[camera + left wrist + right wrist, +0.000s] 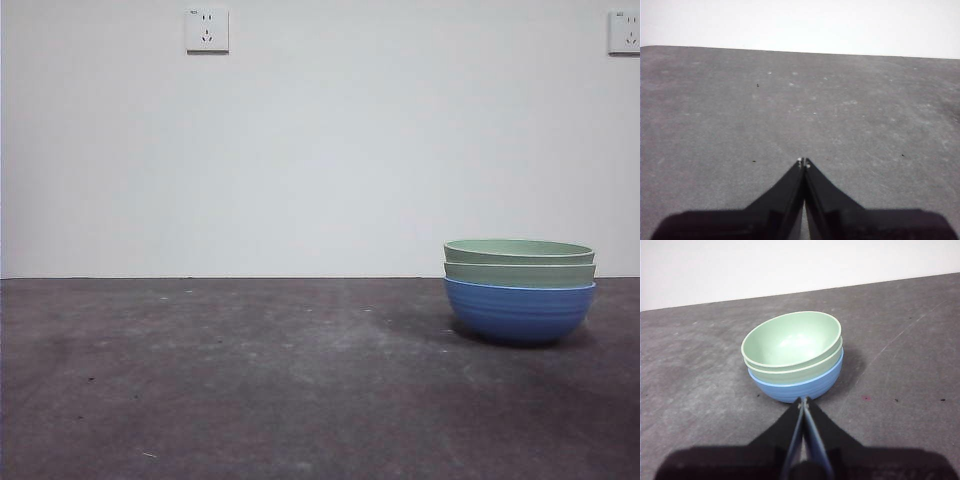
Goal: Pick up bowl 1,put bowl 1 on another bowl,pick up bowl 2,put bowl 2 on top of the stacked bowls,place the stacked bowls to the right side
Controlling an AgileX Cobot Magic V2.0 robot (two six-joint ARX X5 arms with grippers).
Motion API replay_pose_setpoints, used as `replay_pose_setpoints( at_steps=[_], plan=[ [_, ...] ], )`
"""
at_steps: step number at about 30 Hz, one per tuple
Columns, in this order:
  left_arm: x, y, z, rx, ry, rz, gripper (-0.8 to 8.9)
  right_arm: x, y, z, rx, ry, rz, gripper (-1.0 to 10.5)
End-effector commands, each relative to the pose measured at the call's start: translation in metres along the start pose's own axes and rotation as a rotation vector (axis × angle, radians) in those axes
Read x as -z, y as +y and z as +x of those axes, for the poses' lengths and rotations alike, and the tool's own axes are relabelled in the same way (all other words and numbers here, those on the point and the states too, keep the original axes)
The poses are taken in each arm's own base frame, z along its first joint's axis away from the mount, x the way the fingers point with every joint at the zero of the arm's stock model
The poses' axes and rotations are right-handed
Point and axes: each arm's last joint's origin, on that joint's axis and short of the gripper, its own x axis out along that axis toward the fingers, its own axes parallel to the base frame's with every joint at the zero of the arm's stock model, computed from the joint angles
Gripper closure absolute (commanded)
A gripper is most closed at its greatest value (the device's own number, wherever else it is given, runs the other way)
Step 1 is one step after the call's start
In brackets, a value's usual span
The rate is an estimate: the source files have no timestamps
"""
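Observation:
The stacked bowls (519,290) stand on the right part of the table: a blue ribbed bowl (518,312) with two sage-green bowls nested in it, the upper green bowl (518,250) over the lower one (519,272). The right wrist view shows the stack (795,360) from above, upright, just beyond my right gripper (803,400), which is shut on nothing and clear of the blue bowl (800,387). My left gripper (803,162) is shut and empty over bare table, with no bowl in its view. Neither arm shows in the front view.
The dark grey table (250,380) stretches left of the stack. A white wall runs behind it, with a socket (207,30) at upper left and another socket (624,32) at the top right corner.

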Motion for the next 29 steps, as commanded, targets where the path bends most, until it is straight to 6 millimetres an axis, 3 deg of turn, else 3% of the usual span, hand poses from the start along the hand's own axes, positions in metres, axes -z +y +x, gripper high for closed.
replay_pose_setpoints(
  at_steps=[1,29],
  plan=[
    [0.0043,0.0009,0.0012,-0.005,0.009,-0.008,8.17,0.0046,-0.0007,0.0012,0.002,0.015,0.013,9.4],
    [0.0043,0.0009,0.0012,-0.005,0.009,-0.008,8.17,0.0046,-0.0007,0.0012,0.002,0.015,0.013,9.4]
  ],
)
